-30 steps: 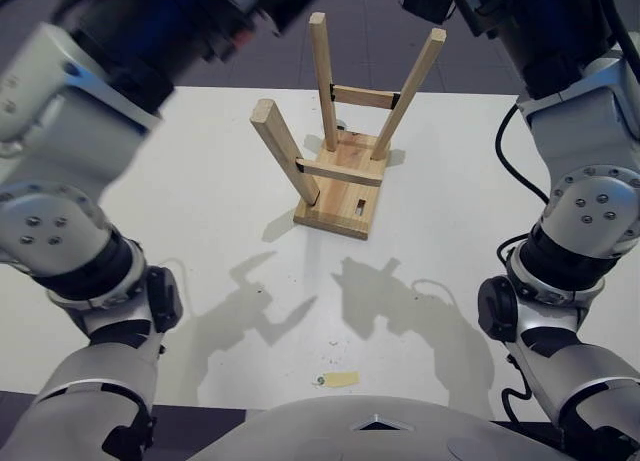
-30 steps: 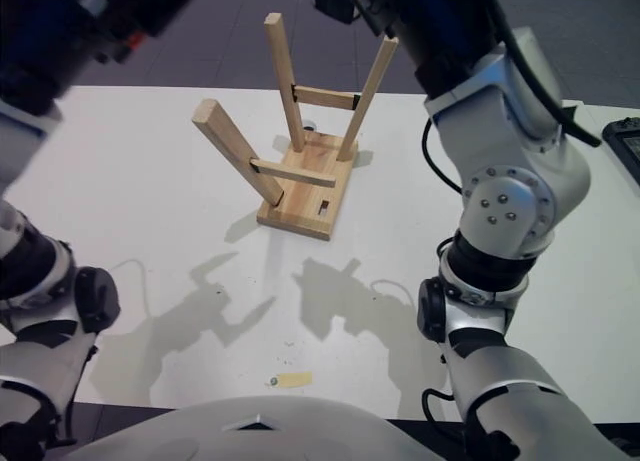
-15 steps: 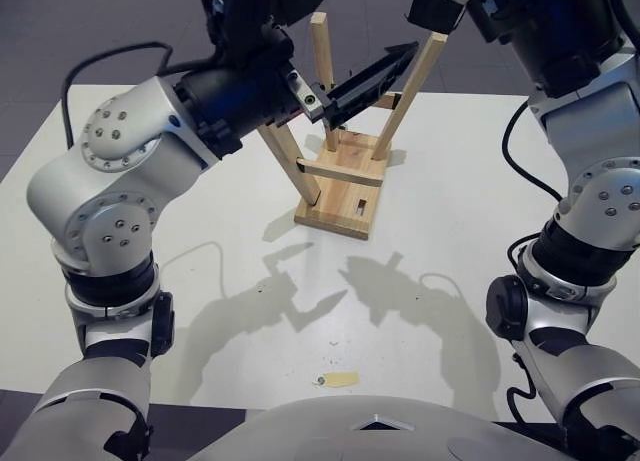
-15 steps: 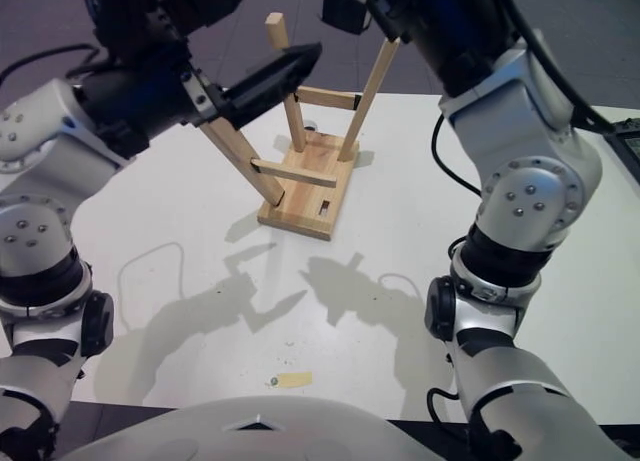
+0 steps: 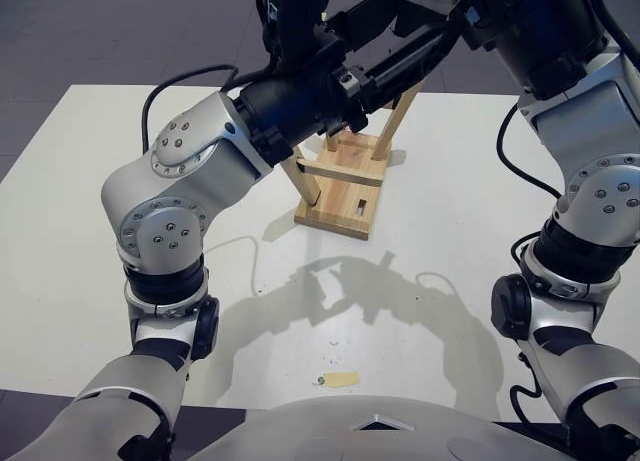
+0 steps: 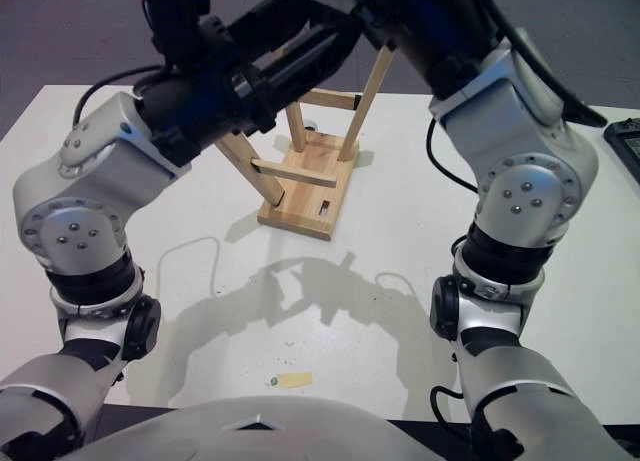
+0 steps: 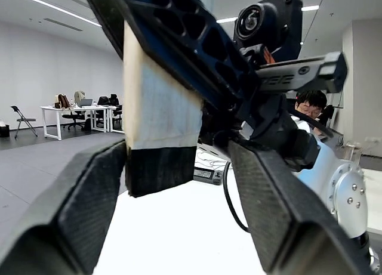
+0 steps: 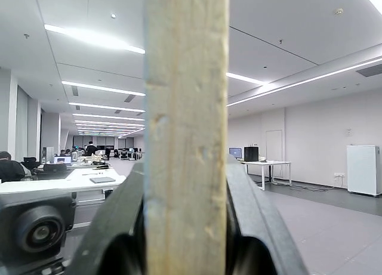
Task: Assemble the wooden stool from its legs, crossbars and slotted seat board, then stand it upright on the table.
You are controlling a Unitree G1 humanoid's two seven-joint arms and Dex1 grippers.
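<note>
Aloft, both arms meet over the upturned stool: right jaws pinch a leg, left jaws spread.

We see a white table standing on a dark grey floor. At 6 o'clock, near the table edge, lies a small yellow tag, with a tiny metal ring just beside it at 9 o'clock.

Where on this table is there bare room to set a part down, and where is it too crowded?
Free: the table left of the left arm, and the near strip between seat board and paper slip. Crowded: above the seat board, where left gripper and right gripper meet at a leg.
</note>
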